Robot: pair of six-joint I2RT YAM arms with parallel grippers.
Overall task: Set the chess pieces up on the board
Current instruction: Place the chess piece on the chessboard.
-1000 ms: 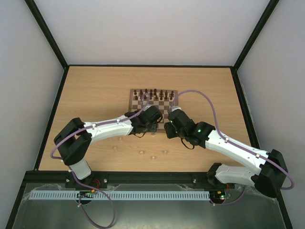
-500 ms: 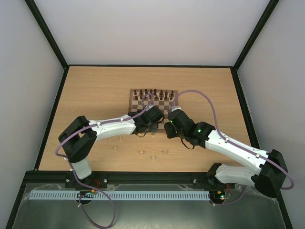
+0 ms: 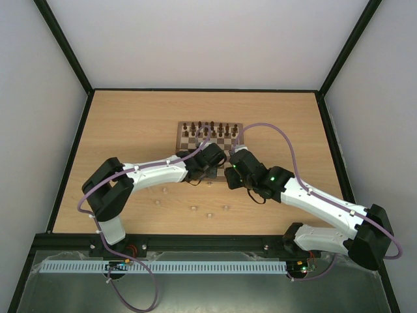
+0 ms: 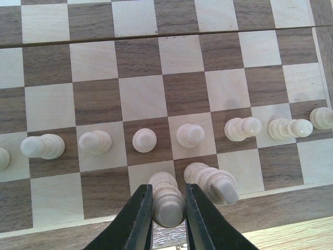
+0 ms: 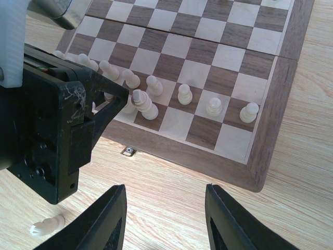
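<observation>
The work surface is a light wooden table (image 3: 130,130) enclosed by pale walls. The left gripper (image 4: 168,219) is clamped narrowly on one pale chess piece (image 4: 167,200), with a dark finger (image 4: 136,221) pressing on each side. This piece is at the nearest row of the board (image 4: 182,57); whether its base rests on a square cannot be determined. Just to its right stands a taller pale piece (image 4: 212,182), close but apart. One row farther in, a line of pale pawns (image 4: 144,140) runs across the board. The right gripper (image 5: 164,208) holds its jaws well apart and empty, above bare table just off the board's near border. A loose pale piece (image 5: 47,225) stands upright nearby. Scattered pale pieces (image 3: 210,214) lie between the board and the arm bases. Dark pieces (image 3: 210,126) line the far edge.
</observation>
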